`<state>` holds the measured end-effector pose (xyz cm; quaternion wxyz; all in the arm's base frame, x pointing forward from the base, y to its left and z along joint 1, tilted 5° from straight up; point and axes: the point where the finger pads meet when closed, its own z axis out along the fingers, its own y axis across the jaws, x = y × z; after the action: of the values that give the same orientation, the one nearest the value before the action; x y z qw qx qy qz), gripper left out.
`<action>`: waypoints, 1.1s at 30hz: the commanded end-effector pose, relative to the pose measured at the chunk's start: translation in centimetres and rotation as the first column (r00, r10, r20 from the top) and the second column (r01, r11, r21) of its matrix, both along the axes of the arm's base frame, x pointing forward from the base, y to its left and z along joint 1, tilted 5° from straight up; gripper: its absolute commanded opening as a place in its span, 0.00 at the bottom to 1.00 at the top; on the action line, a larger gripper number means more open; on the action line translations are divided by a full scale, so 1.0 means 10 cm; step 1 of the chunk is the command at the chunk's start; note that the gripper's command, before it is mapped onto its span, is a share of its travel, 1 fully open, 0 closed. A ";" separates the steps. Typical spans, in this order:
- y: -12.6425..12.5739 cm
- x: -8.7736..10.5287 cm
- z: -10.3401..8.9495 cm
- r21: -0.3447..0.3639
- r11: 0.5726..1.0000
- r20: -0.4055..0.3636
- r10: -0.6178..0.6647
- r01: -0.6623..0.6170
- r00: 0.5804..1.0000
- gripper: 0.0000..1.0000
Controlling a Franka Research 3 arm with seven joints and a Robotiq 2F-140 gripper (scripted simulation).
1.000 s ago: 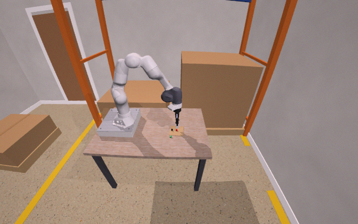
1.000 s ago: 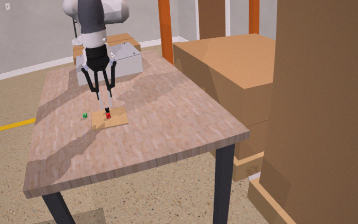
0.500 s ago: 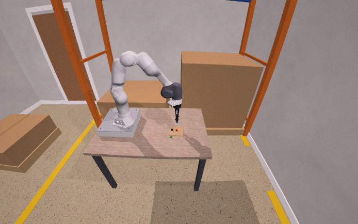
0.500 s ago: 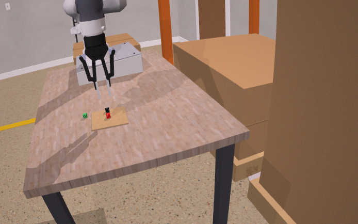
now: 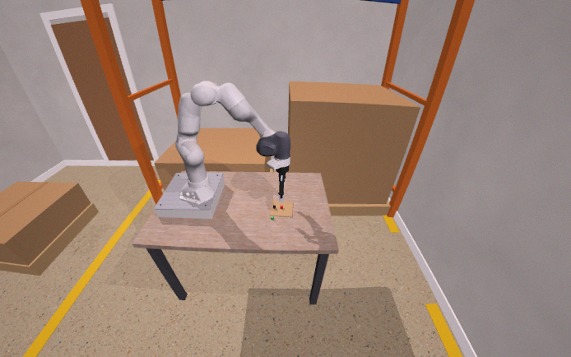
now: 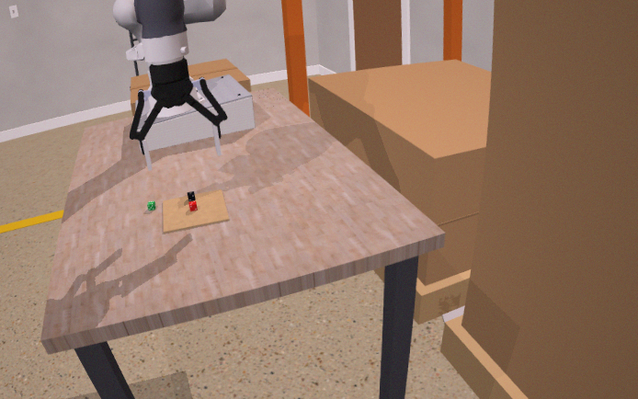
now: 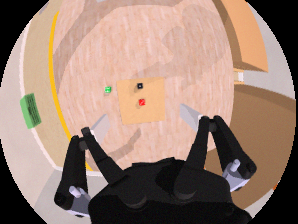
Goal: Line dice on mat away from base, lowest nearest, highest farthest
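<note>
On the bench (image 6: 291,225), from left to right: the green die (image 6: 151,205) sits off the mat (image 6: 207,218), just beside its nine o'clock edge; the red die (image 6: 192,206) and, at its twelve o'clock, the black die (image 6: 190,195) rest on the mat. Above them the hand (image 6: 182,157) hangs spread wide, holding nothing.
</note>
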<state>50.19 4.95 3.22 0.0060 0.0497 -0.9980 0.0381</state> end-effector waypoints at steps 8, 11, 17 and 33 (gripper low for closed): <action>-0.07 -0.03 -0.02 0.000 0.993 0.006 -0.118 0.118 0.993 1.00; -0.12 -0.05 -0.03 0.000 0.978 0.011 -0.207 0.207 0.978 1.00; -0.21 -0.08 -0.06 0.001 0.938 0.020 -0.348 0.348 0.937 1.00; -0.38 -0.16 -0.09 0.006 0.790 0.039 -0.613 0.614 0.789 1.00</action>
<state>48.73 1.39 2.40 0.0038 -0.2037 -0.9784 0.0341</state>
